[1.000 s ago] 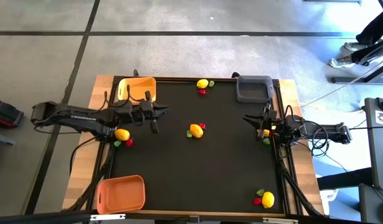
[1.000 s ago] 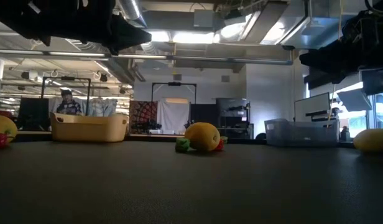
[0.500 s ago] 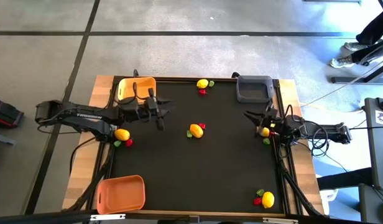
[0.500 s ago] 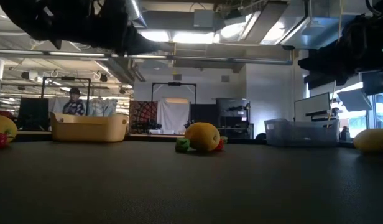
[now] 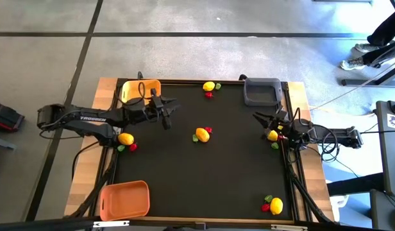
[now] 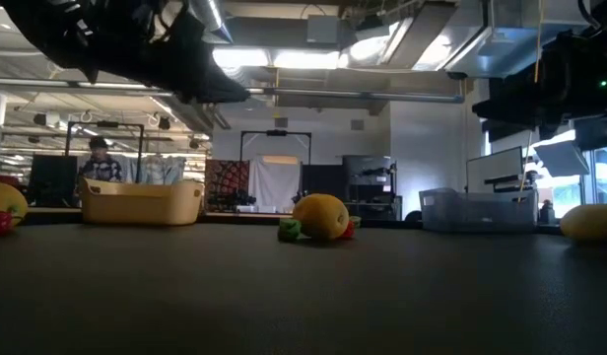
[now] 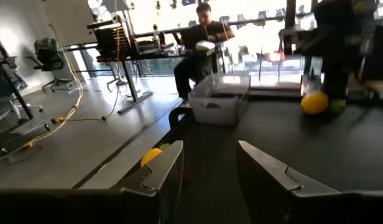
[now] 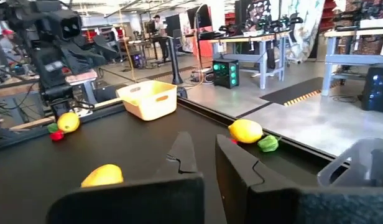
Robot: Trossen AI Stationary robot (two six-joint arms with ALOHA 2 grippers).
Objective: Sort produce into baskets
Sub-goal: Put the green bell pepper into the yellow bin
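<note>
Overhead, the left gripper (image 5: 167,109) is seen hovering beside the yellow basket (image 5: 134,89), fingers parted and empty. The right gripper (image 5: 269,124) is held shut, with nothing gripped, near a lemon (image 5: 272,135). Another lemon (image 5: 202,134) is lying mid-mat, well apart from the grey basket (image 5: 261,91) and the orange basket (image 5: 124,198).

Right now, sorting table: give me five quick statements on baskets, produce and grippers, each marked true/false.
1. The yellow basket sits at the far left corner of the table. True.
2. The orange basket holds a lemon. False: it is empty.
3. The left gripper has its jaws apart and holds nothing. True.
4. The dark grey basket is at the near right corner. False: it is at the far right corner.
5. The lemon in the middle of the mat already lies in a basket. False: it lies on the bare mat, with small red and green pieces beside it.
</note>
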